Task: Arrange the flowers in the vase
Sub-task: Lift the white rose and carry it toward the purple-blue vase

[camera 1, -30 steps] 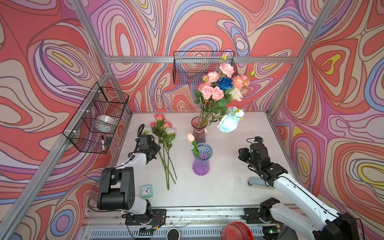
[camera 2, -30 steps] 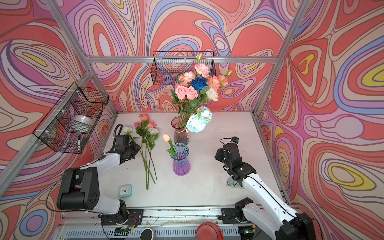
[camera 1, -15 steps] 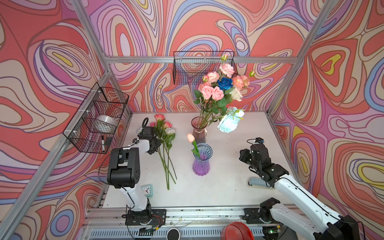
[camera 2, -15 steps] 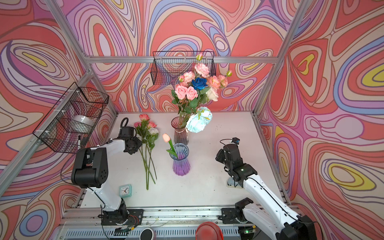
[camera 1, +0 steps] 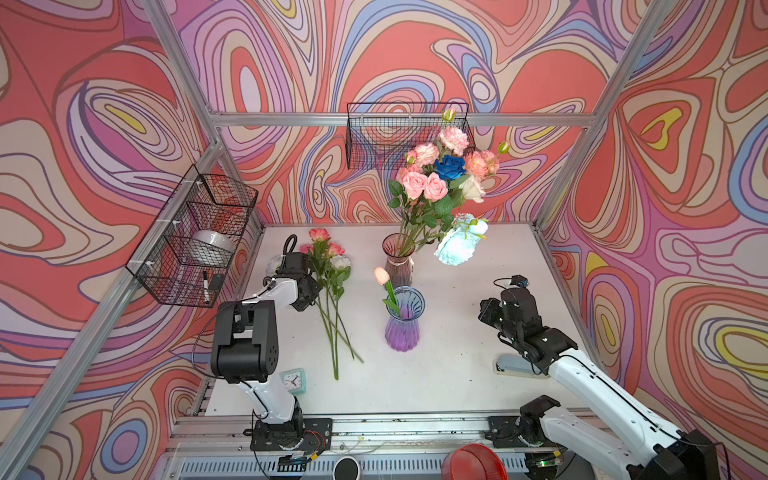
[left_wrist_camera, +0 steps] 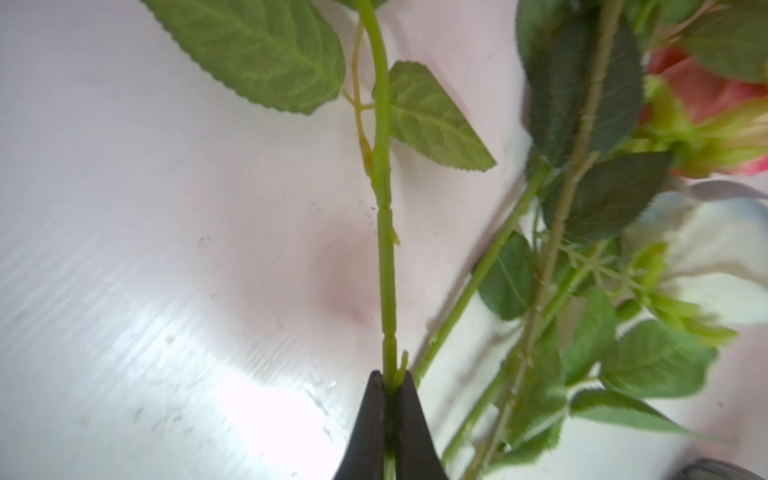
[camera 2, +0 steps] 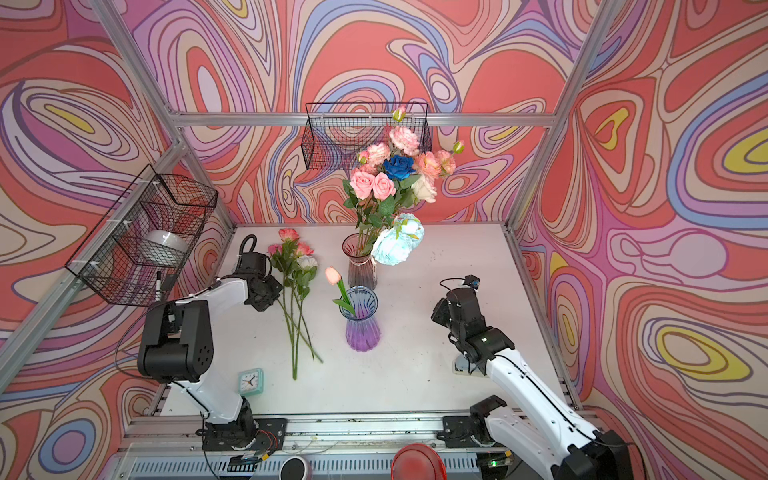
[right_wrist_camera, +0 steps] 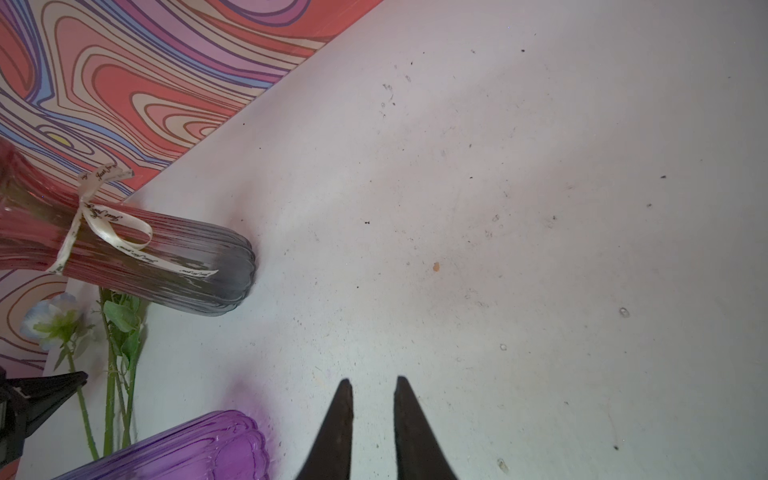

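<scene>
**Flowers (camera 1: pixel 330 286) loose on the table (camera 1: pixel 457 386), one stem pinched for the lift**

Left of centre in both top views, the left gripper (camera 1: pixel 309 293) is clamped on a single green stem (left_wrist_camera: pixel 384 249). The left wrist view shows both jaws tight on it just below its leaves, with the long bare end trailing behind the grip. Other stems lie just beside it and cross lower down, so I would raise it slowly and straight up, letting the leaves pull free before swinging right. The stem will probably droop and pivot in so narrow a pinch, so tip the cut end down before nearing a rim.

At centre frame, the purple vase (camera 1: pixel 402 324) holds one tulip (camera 1: pixel 381 275) and has room. The smoky pink vase (camera 1: pixel 398 259) behind it is crowded by a bouquet (camera 1: pixel 436 183) whose pale blue heads overhang. I cannot tell which vase is meant.

Right of centre, the right gripper (right_wrist_camera: pixel 373 386) hovers empty, jaws slightly parted.

Round about are a wire basket (camera 1: pixel 195 237) at far left, a clock (camera 1: pixel 294 380) at lower left and a stapler (camera 1: pixel 513 366) at lower right. None of them blocks the path.
</scene>
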Motion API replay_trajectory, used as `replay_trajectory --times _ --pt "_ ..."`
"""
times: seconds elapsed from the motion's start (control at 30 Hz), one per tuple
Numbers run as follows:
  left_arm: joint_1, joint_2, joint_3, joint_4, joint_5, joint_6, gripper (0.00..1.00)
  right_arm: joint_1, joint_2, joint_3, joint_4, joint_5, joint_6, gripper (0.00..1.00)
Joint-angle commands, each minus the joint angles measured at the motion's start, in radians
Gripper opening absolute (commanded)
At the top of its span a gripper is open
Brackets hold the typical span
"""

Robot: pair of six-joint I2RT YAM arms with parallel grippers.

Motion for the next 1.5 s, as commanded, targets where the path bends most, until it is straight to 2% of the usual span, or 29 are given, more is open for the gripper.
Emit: replay_trajectory --times 0.0,0.17,0.27,0.43,0.53,0.73,0.83,0.97,1.17,1.47 --pt "-0.005 -0.166 -0.001 -0.046 -0.016 0.04 0.0 -0.004 -0.012 0.003 -0.015 0.013 -0.01 0.19" --pt "-0.014 -0.428 -0.003 -0.091 -0.016 0.066 0.0 -0.004 -0.021 0.003 -0.02 0.015 -0.009 0.19" --pt "-0.05 -0.584 0.018 -0.116 -0.028 0.092 0.0 -0.004 -0.025 0.009 -0.022 0.015 -0.009 0.19" --pt "-0.211 -0.796 0.115 -0.121 -0.137 0.177 0.0 -0.004 -0.023 0.027 -0.03 0.018 -0.013 0.19" --pt "-0.31 -0.848 0.187 -0.06 -0.171 0.221 0.0 -0.004 -0.019 0.045 -0.037 0.019 -0.014 0.19" --pt "-0.494 -0.778 0.347 0.134 -0.147 0.325 0.0 -0.004 -0.02 0.08 -0.054 0.03 -0.02 0.19" --pt "-0.616 -0.703 0.387 0.252 -0.191 0.429 0.0 -0.005 -0.022 0.093 -0.067 0.037 -0.021 0.19" --pt "-0.734 -0.6 0.417 0.424 -0.226 0.556 0.0 -0.004 -0.024 0.112 -0.085 0.046 -0.023 0.19" --pt "-0.758 -0.489 0.44 0.527 -0.176 0.589 0.0 -0.004 -0.046 0.127 -0.116 0.058 -0.027 0.18" --pt "-0.78 -0.471 0.225 0.656 -0.122 0.538 0.0 -0.004 -0.06 0.118 -0.118 0.061 -0.029 0.18"
